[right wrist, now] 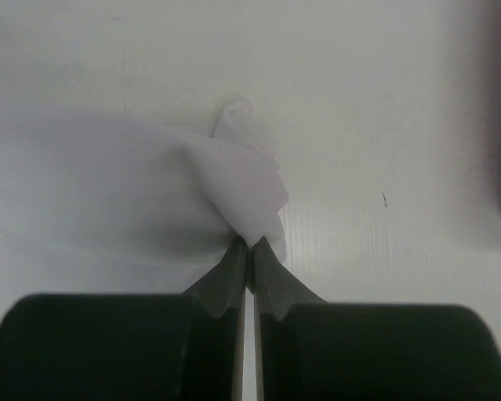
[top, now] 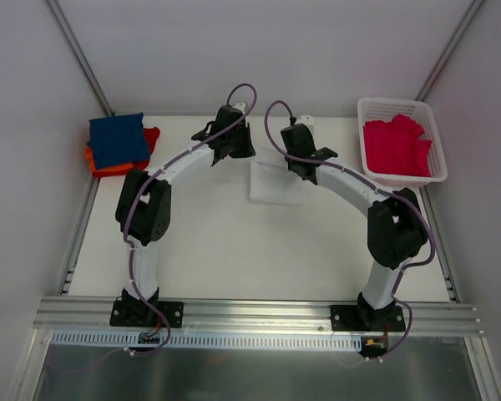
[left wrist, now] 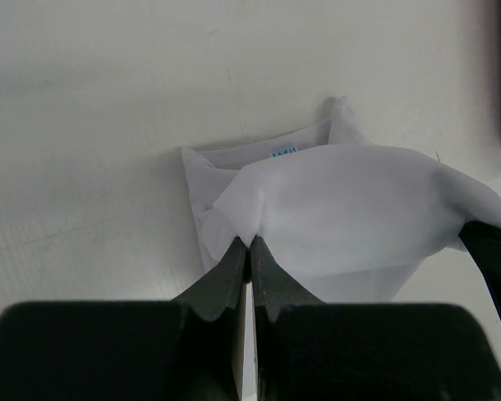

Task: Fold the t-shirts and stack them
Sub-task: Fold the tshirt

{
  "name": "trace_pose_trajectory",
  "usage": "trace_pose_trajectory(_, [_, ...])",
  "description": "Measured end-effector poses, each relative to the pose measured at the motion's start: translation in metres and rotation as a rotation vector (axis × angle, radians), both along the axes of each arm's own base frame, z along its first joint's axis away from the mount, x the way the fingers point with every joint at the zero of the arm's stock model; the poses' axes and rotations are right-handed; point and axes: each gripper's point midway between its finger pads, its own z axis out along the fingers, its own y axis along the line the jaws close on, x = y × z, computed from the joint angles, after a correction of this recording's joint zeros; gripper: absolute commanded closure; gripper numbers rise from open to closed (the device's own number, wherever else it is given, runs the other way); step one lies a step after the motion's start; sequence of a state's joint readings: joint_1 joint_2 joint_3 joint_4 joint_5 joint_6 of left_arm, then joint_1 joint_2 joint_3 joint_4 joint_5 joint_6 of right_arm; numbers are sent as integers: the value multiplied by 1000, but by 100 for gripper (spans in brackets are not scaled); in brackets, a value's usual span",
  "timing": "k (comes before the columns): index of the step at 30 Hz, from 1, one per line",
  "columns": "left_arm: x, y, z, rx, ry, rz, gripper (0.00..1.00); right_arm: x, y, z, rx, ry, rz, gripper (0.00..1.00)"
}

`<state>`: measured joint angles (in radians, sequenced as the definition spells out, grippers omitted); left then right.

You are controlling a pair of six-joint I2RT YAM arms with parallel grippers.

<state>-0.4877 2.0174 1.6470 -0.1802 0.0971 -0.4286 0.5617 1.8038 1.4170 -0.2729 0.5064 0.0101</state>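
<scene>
The left tool (left wrist: pixel 249 242) and right tool (right wrist: pixel 250 242) each pinch the white t-shirt (top: pixel 275 185) on the bench (top: pixel 234 251) — its neck label (left wrist: pixel 284 152) shows only from the left wrist, the navy t-shirt (top: pixel 117 139) only from above.

A white plastic lattice basket (top: pixel 391 102) was set at the far right corner of the white table (top: pixel 259 251), which was enclosed by pale walls (top: pixel 259 50) and bordered along its near edge by an aluminium rail (top: pixel 259 311).
</scene>
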Motion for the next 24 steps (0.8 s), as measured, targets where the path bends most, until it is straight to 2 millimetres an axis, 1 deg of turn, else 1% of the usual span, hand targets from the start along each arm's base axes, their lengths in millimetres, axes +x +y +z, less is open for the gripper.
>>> trace_pose_trajectory(3, [12, 2, -7, -7, 8, 3, 100, 6, -1, -11, 6, 21, -8, 100])
trace_pose_trajectory(9, [31, -3, -25, -26, 31, -13, 100, 15, -4, -34, 8, 66, -23, 100])
trace_pose_trajectory(10, [34, -4, -30, -29, 38, -16, 97, 16, -5, -38, 10, 74, -27, 100])
trace_pose_trajectory(11, [36, -5, -35, -31, 47, -20, 70, 17, -6, -42, 10, 81, -30, 92])
trace_pose_trajectory(12, [38, -5, -37, -32, 49, -22, 39, 19, -7, -45, 13, 85, -34, 83])
trace_pose_trajectory(13, [41, -6, -41, -33, 53, -24, 11, 21, -7, -47, 15, 87, -40, 74])
trace_pose_trajectory(14, [43, -5, -45, -34, 57, -28, 1, 22, -8, -49, 13, 91, -45, 66])
trace_pose_trajectory(15, [46, -5, -48, -39, 64, -30, 1, 23, -9, -51, 14, 95, -49, 55])
trace_pose_trajectory(17, [50, -2, -56, -44, 77, -27, 1, 24, -10, -55, 11, 103, -55, 47])
trace_pose_trajectory(20, [52, 5, -62, -45, 92, -19, 1, 25, -13, -56, 4, 109, -61, 42])
trace_pose_trajectory(24, [56, 13, -62, -47, 86, -4, 1, 25, -18, -55, -15, 103, -76, 42])
